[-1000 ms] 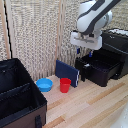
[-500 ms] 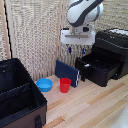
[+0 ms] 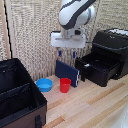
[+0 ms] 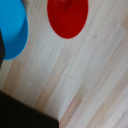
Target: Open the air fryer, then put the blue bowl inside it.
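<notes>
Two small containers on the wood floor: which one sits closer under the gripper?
The red cup; it stands almost below the gripper, while the shallow blue bowl lies further toward the exterior view's left.

- The blue bowl [image 4: 11, 27] sits cut off at the frame edge.
- A red cup [image 4: 68, 17] stands near it, apart, on light wooden boards [image 4: 85, 75].
- A black shape [image 4: 22, 112] fills one corner.

Blue bowl [image 3: 44, 84], red cup [image 3: 65, 85], black air fryer [image 3: 104, 59]

Matte-black air fryer [image 3: 107, 57] on pale wooden floor [image 3: 95, 107].
</notes>
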